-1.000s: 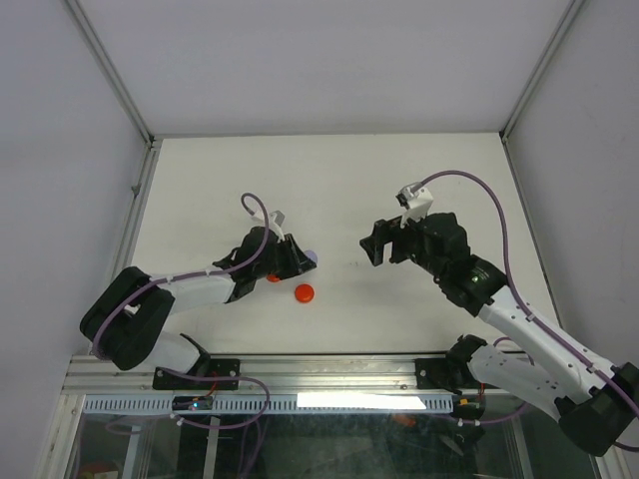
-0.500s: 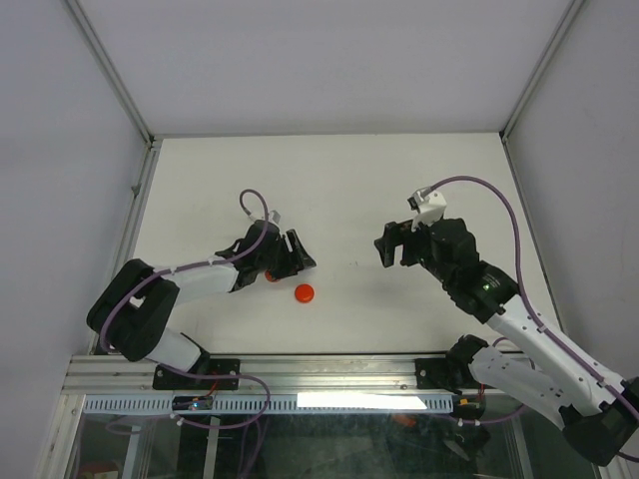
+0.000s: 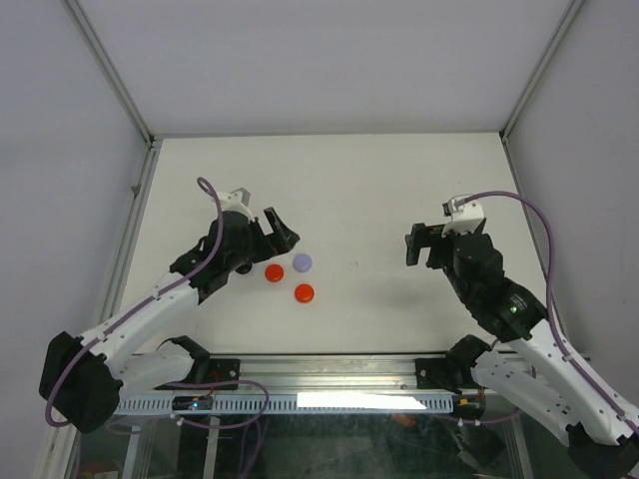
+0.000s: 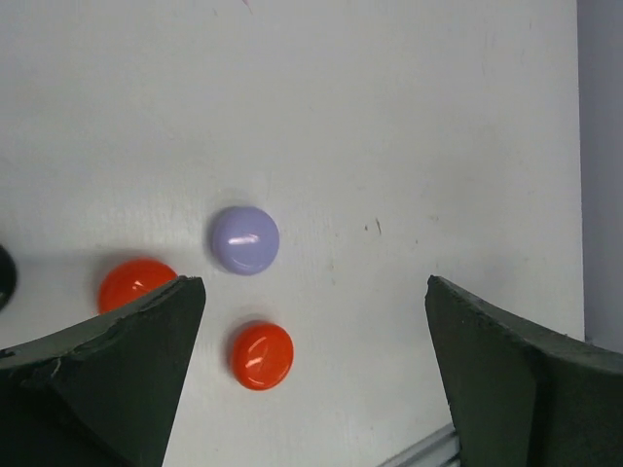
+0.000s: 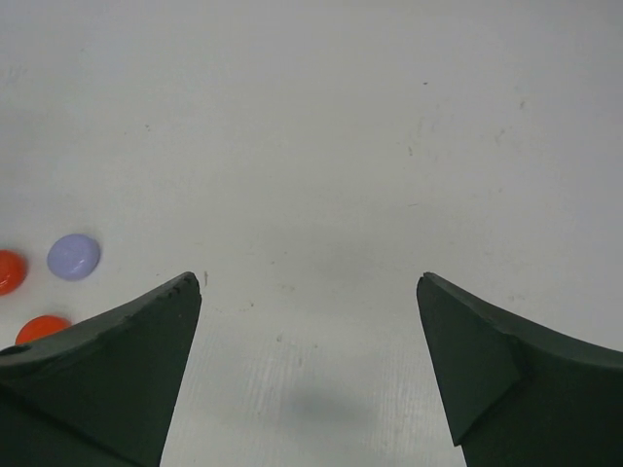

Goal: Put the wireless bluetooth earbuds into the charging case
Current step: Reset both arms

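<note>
The left fingers [image 4: 127, 360] are standing wide apart and are holding nothing; white table is showing in the gap between them. The left gripper [image 3: 282, 227] is hanging over the table [image 3: 379, 180] and pointing toward 2 o'clock in the top view. Three small round discs are lying on the table just past it, at about 5 o'clock from its tips. The lavender disc [image 3: 302, 262] is sitting at 2 o'clock from the first red disc [image 3: 274, 271]. The second red disc [image 3: 305, 292] is sitting at 6 o'clock from the lavender one. The three are lying near each other but are not touching. In the left wrist view, one finger is hiding part of the first red disc. A dark bit [image 4: 4, 277] is peeking in at the 9 o'clock edge of that view, and it is a fourth disc, a black one. The right fingers [image 5: 107, 360] are also standing wide apart with nothing between them. The right gripper [image 3: 411, 246] is hanging over the table at 3 o'clock from the discs, well apart from them, and is pointing toward 9 o'clock. I cannot tell where the earbuds are, because only smooth round discs are showing and no little stems.
</note>
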You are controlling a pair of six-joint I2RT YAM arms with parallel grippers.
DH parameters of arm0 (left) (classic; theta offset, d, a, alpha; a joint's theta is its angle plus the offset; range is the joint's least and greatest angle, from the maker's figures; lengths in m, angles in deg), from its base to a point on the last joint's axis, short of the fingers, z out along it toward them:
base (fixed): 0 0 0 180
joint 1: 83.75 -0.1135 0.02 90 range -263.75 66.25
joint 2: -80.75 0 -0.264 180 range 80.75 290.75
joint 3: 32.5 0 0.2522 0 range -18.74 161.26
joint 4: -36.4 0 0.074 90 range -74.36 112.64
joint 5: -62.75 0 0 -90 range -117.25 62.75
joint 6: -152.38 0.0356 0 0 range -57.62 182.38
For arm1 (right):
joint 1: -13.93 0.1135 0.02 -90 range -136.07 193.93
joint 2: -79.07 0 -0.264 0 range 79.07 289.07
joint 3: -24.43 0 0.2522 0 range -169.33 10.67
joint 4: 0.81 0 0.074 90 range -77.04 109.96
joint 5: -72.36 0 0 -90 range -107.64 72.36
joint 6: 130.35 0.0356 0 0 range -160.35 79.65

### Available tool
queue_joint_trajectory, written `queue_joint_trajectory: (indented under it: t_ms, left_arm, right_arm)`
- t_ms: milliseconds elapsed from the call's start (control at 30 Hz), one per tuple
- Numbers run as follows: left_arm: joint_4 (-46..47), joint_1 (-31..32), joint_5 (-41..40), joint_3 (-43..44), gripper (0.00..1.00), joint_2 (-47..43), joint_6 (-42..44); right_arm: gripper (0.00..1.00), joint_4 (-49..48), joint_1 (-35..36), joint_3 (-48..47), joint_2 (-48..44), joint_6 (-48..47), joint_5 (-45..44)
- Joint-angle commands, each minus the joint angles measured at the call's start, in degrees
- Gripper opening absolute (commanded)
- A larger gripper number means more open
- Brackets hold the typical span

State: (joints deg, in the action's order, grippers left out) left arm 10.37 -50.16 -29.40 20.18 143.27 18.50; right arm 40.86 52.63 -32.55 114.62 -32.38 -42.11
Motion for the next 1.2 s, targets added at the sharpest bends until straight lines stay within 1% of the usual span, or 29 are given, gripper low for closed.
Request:
queue_joint_trajectory:
  t_ms: [0, 133, 200, 367, 500, 633, 767, 867, 1167]
  left_arm:
    - [-6.3, -2.2, -11.1, 3.1, 0.99, -8.2, 7.7]
    - [-9.3, -4.5, -20.0, 3.7, 0.99, -15.4, 13.6]
    - [-9.5, -5.1, -24.7, 3.7, 0.99, -18.4, 17.1]
    - [-8.7, -5.4, -33.7, 2.3, 0.99, -24.1, 22.3]
    - [-7.8, -5.4, -39.4, 0.3, 0.99, -28.3, 23.9]
    - [-6.4, -5.4, -42.3, -1.8, 0.99, -32.7, 24.7]
    - [-5.4, -5.4, -42.4, -2.7, 0.99, -35.3, 24.1]
    - [-4.4, -5.4, -43.2, -3.5, 0.99, -36.4, 24.0]
    - [-4.3, -5.5, -42.2, -3.8, 0.99, -37.9, 24.4]
  right_arm:
    - [0.98, 0.7, -0.2, -1.7, -3.7, -1.5, -9.3]
    - [0.99, 0.7, -0.1, -0.6, -6.8, -0.9, -16.0]
    - [0.99, 1.2, -0.2, -0.2, -8.3, -0.1, -17.9]
    - [0.99, -0.7, -0.1, 2.4, -12.6, -1.0, -19.8]
    - [0.99, -1.1, -0.2, 2.9, -14.7, -1.5, -21.3]
    - [0.99, -1.6, -0.1, 3.4, -15.9, -2.0, -21.3]
    - [0.99, -1.7, -0.2, 3.5, -16.0, -2.1, -21.5]
    - [0.99, -1.9, -0.2, 3.4, -16.0, -2.4, -21.3]
    - [0.99, -2.3, -0.2, 3.3, -16.5, -2.9, -20.3]
